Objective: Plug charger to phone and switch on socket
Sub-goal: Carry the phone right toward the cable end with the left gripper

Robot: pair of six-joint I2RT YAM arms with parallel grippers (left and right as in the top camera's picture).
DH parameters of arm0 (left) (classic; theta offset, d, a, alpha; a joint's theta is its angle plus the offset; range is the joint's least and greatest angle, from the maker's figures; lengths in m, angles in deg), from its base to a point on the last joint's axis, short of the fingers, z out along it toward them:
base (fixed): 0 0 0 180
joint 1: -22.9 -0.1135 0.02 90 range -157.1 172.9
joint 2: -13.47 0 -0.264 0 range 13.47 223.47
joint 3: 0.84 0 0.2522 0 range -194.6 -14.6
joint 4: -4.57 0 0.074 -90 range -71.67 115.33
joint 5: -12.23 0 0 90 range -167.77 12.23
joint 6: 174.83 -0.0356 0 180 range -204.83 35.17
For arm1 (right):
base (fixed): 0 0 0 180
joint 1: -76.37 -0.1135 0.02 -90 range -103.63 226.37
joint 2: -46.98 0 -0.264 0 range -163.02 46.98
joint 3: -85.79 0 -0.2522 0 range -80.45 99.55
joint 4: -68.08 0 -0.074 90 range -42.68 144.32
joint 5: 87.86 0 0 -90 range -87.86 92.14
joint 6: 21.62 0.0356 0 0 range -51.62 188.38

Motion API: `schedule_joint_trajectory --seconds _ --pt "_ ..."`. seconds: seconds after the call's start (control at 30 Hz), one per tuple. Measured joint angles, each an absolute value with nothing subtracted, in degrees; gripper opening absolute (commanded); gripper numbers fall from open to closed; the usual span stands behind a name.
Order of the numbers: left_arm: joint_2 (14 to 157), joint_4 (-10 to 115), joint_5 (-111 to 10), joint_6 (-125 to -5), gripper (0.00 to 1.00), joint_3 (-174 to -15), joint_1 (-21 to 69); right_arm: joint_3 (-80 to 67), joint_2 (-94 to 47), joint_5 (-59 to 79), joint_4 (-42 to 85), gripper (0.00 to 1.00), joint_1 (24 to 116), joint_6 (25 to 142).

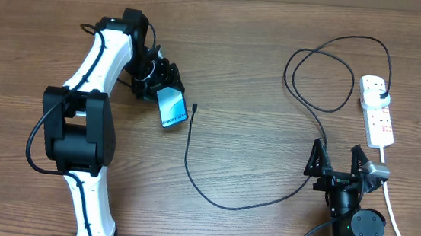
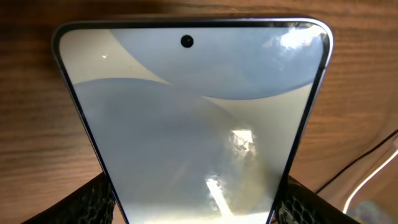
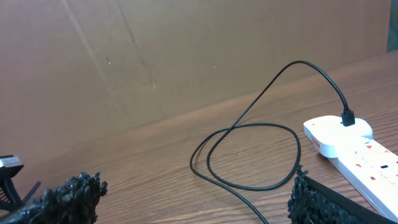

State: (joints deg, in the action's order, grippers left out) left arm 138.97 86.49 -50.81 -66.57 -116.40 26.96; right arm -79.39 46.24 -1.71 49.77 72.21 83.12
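– Phone [image 1: 173, 109] in the grip, Dan! The left gripper [image 1: 165, 91] is clamped on it at the left-centre of the table [image 1: 262, 54], blue screen facing up.

– The left wrist camera backs that up. The phone [image 2: 193, 124] fills the view, with a black finger pad [image 2: 93, 202] pressed against each long edge. I cannot tell whether it is lifted or resting on the wood.

– And the charger [image 1: 188, 158]?

– Lying loose. Its small tip [image 1: 194, 107] sits just beside the phone's right edge, apart from it and not plugged in. From there the thin black cable runs toward the near side, sweeps right, climbs close past the right gripper [image 1: 337, 161] and loops at the far right.

– Other end?

– The black plug [image 1: 381, 93] is seated in the far end of the white power strip [image 1: 382, 125], over at the right edge. The right wrist camera shows that plug [image 3: 348, 117] standing upright in the strip [image 3: 360, 152]. The red switches are too small to read.

– What's the right gripper doing?

– Fingers spread wide, holding nothing, at the near right, just on the near side of the strip. The strip's white cord [image 1: 392, 206] runs past on its right.
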Motion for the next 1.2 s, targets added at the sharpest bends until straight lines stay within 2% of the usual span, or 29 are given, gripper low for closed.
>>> schedule_joint_trajectory --seconds 0.2,0.53,0.67,0.9,1.2 --pt "138.97 86.53 -50.77 -60.41 0.68 -116.40 27.02 -79.39 46.24 -1.71 49.77 1.00 72.21 83.14" --pt "138.97 89.00 -49.61 -52.08 0.64 -116.40 27.07 -79.39 46.24 -1.71 49.74 1.00 72.19 83.14" --pt "138.97 90.18 -46.88 -51.20 0.52 -116.40 27.07 -79.39 46.24 -1.71 49.74 1.00 72.21 83.14" --pt "138.97 92.61 -40.30 -50.00 0.56 -116.40 27.07 -79.39 46.24 -1.71 49.77 1.00 72.21 83.14" --pt "138.97 93.37 -30.53 -46.57 0.55 -116.40 27.07 -79.39 46.24 -1.74 49.74 1.00 72.21 83.12"
